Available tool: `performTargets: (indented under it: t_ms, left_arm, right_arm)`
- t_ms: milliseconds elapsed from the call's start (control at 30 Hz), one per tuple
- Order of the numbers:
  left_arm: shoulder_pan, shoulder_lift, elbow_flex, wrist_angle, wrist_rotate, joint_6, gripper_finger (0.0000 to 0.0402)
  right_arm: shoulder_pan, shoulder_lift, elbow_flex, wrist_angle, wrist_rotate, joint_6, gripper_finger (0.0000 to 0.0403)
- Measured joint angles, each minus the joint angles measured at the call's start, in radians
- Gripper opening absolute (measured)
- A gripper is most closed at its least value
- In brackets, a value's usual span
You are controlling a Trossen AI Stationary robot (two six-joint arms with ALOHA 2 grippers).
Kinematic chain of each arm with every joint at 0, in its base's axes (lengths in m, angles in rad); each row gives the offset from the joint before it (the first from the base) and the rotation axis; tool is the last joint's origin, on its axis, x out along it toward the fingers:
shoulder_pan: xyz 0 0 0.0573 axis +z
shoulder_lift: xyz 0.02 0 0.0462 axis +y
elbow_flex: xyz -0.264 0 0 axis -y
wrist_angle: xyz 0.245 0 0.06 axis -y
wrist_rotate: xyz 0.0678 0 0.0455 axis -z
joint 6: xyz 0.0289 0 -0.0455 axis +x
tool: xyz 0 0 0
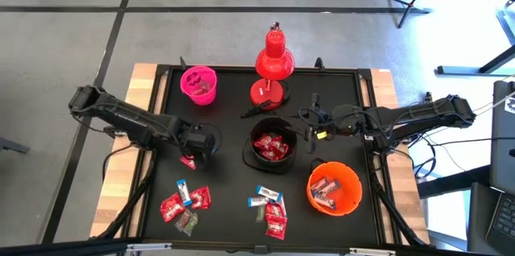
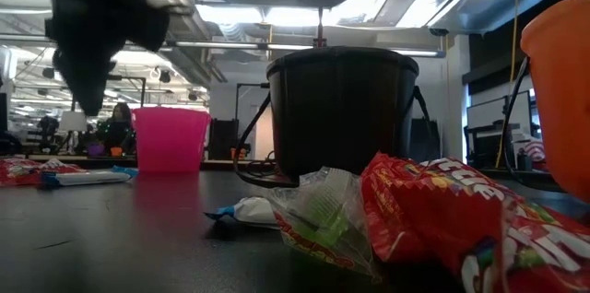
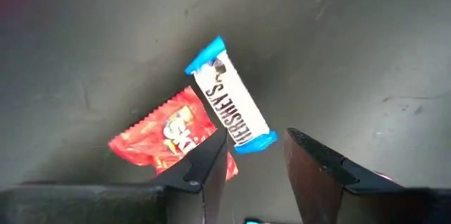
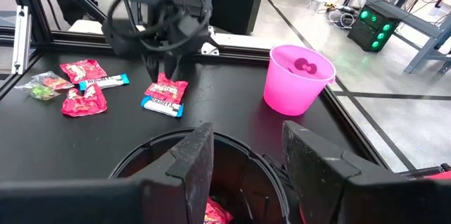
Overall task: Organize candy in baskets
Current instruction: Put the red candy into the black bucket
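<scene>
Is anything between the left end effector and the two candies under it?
Nothing visible. The left end effector hangs open directly above the white-and-blue wrapped bar and the shiny red wrapped candy, which lie touching on bare black table.

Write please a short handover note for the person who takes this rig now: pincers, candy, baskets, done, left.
Left pincer: open, empty, just above a red candy and a white-and-blue candy lying together.
Right pincer: open, empty, over the black basket.
Done: red candy in the black basket, some candy in the orange basket.
Pink basket: contents unclear.
Left: that pair and two loose piles at the table's front.
</scene>
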Motion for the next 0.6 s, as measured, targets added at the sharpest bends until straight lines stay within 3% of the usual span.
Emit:
performTargets:
  t_ms: [600]
  left_arm:
    - [0.006, 0.000, -0.154, -0.025, -0.005, -0.207, 0.0131]
  right_arm:
    - [0.000, 0.000, 0.000, 0.000, 0.000, 0.000, 0.0168]
